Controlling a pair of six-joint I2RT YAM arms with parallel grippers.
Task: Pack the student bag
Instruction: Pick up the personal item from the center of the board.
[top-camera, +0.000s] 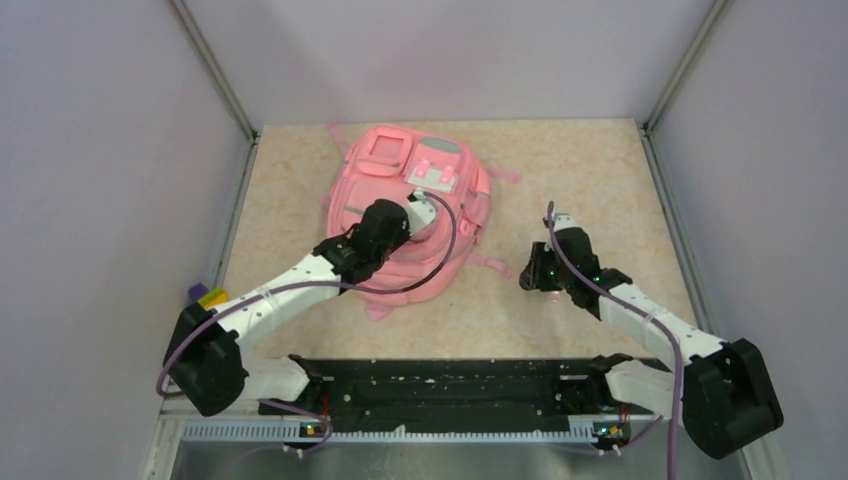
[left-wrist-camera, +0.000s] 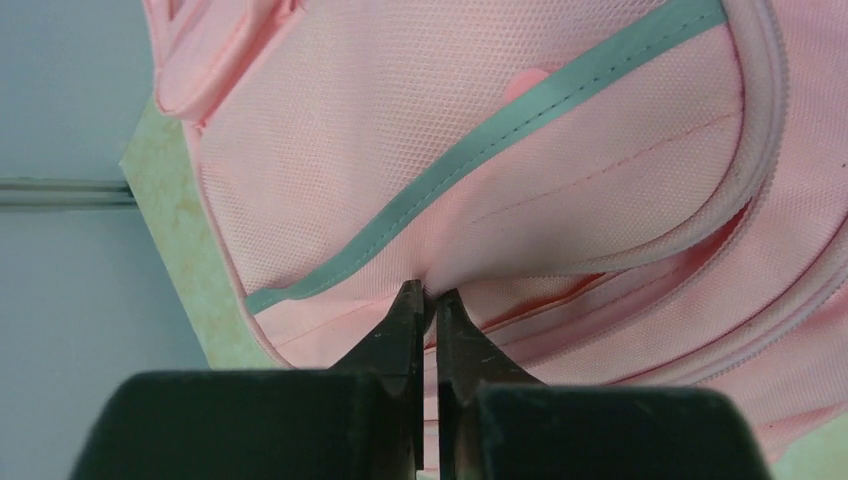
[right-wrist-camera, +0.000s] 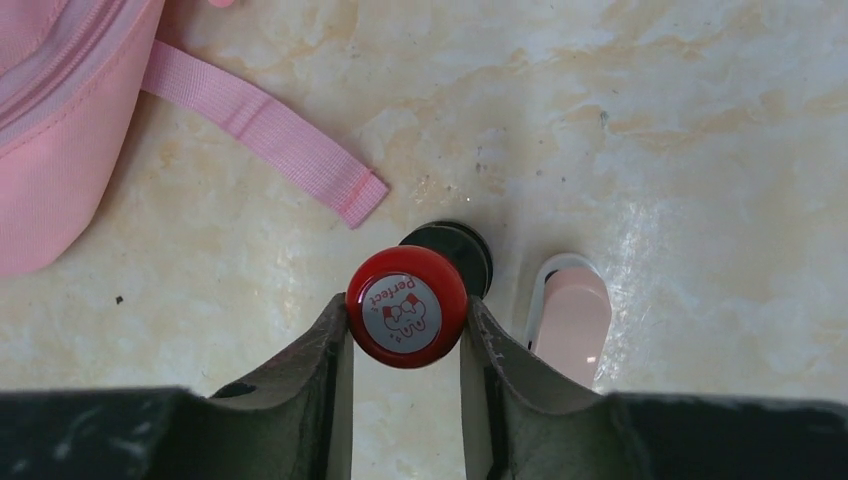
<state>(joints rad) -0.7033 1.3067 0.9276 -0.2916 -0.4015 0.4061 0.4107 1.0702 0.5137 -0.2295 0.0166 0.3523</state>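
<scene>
The student bag (top-camera: 400, 185) lies flat on the table, a big pink backpack with grey-green trim. My left gripper (top-camera: 412, 222) is down on its front, and in the left wrist view it (left-wrist-camera: 428, 296) is shut on a pinched fold of the pink fabric (left-wrist-camera: 520, 220) just below a trim stripe. To the right of the bag, my right gripper (top-camera: 535, 275) reaches down to the table. In the right wrist view its fingertips (right-wrist-camera: 406, 322) press both sides of a round red stamp (right-wrist-camera: 406, 305) with a white "Perfect" label.
A pink strap end (right-wrist-camera: 270, 135) lies on the marbled tabletop (right-wrist-camera: 650, 120) near the stamp. A small pink and white object (right-wrist-camera: 570, 318) sits just right of my right fingers. Purple and yellow items (top-camera: 205, 296) lie at the left table edge. Grey walls enclose the table.
</scene>
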